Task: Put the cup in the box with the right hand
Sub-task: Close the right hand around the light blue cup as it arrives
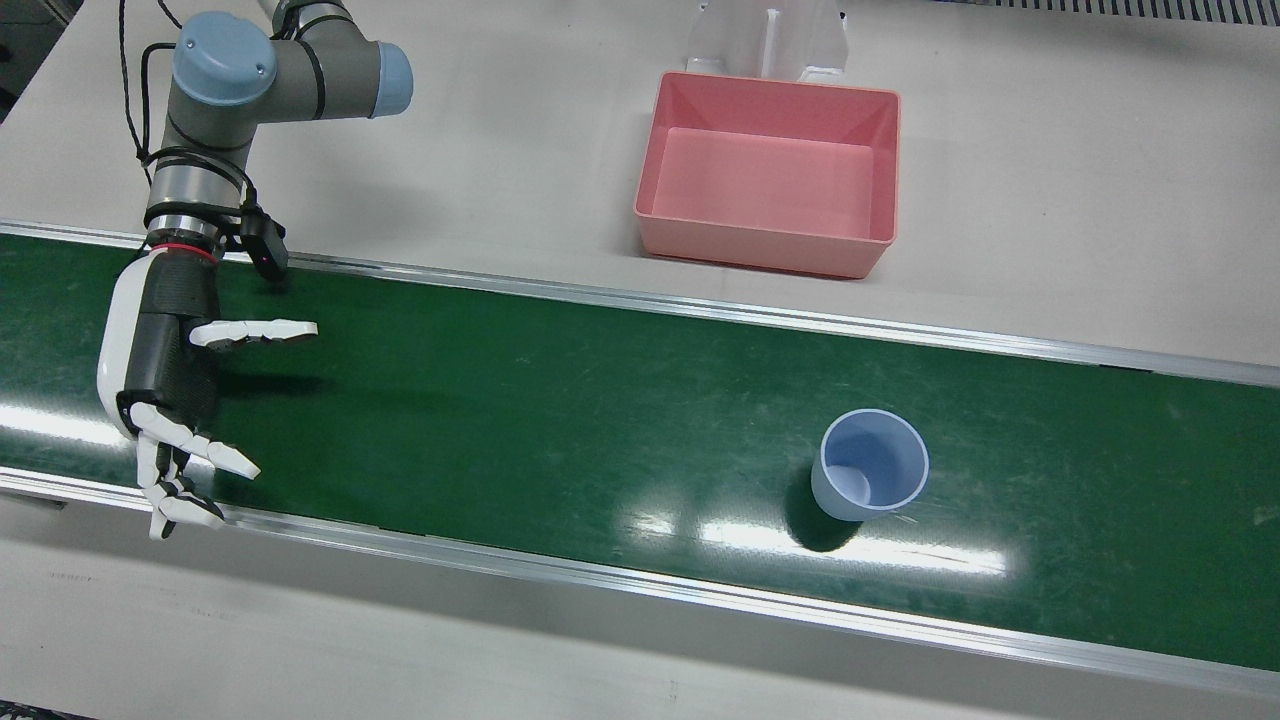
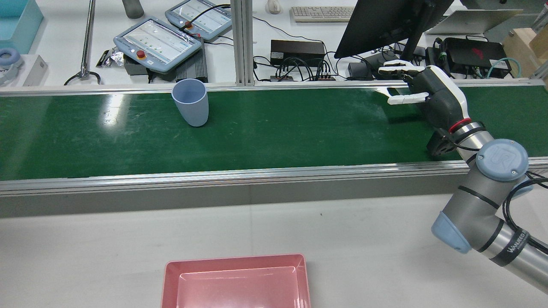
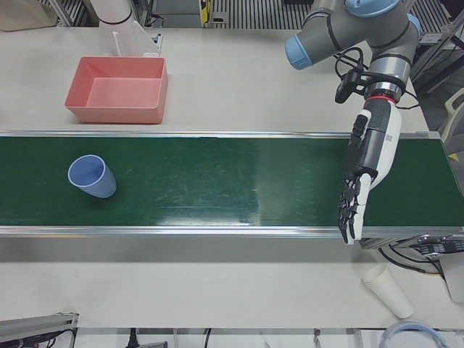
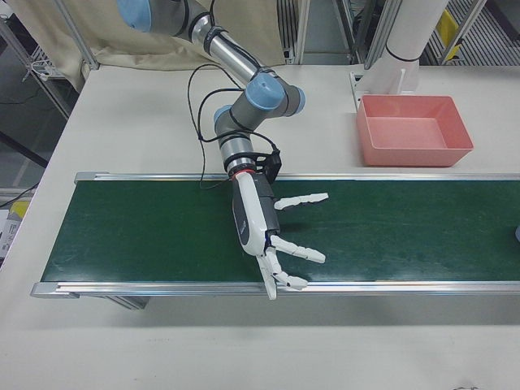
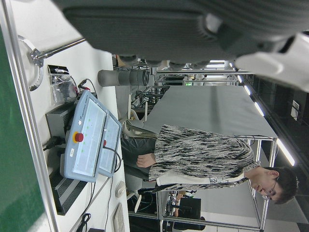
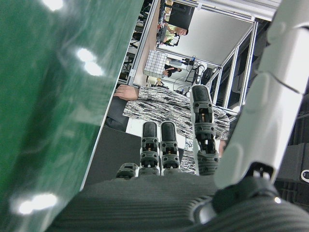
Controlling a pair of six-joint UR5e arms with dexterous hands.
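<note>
A light blue cup [image 1: 870, 465] stands upright on the green belt [image 1: 560, 420], near the belt's operator-side edge; it also shows in the rear view [image 2: 191, 102] and the left-front view [image 3: 91, 176]. The empty pink box [image 1: 762, 246] sits on the white table on the robot's side of the belt, roughly level with the cup; its rim shows in the rear view [image 2: 235, 260]. My right hand [image 1: 165, 370] is open and empty over the belt, far along it from the cup, thumb pointing towards the cup. My left hand [image 3: 366, 174] is open and empty over the belt's other end.
A white stand [image 1: 770, 40] rises just behind the box. Stacked paper cups [image 3: 388, 290] lie on the table near the left hand. Teach pendants [image 2: 158, 42] and a monitor [image 2: 385, 21] stand on the operators' side, beyond the belt's metal rails.
</note>
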